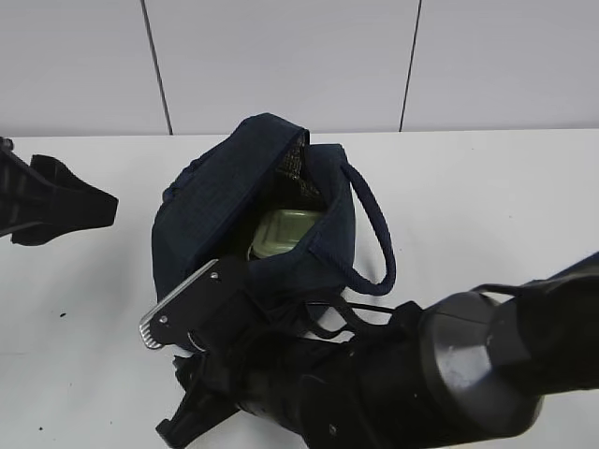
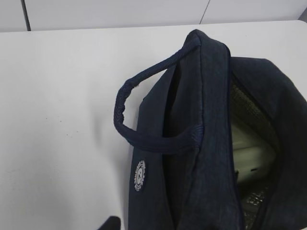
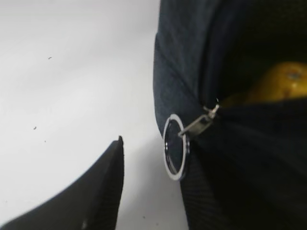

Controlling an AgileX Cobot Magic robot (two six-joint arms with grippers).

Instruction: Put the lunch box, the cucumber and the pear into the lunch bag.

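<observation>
The navy lunch bag (image 1: 211,210) stands open in the middle of the table. The lunch box (image 1: 285,232) lies inside it, sage-green lid up; its pale edge shows in the left wrist view (image 2: 249,153). The yellow pear (image 3: 283,81) lies inside the bag near the zipper end. The cucumber is hidden. My right gripper (image 1: 201,299) is at the bag's near end, open, with one finger (image 3: 103,191) left of the metal ring pull (image 3: 175,146) and the other finger just below it. My left gripper (image 1: 89,201) is left of the bag and holds nothing.
One loop handle (image 2: 144,129) hangs on the bag's left side, the other (image 1: 374,234) on its right. My right arm (image 1: 449,374) fills the front of the exterior view. A white wall (image 1: 281,56) stands behind the table.
</observation>
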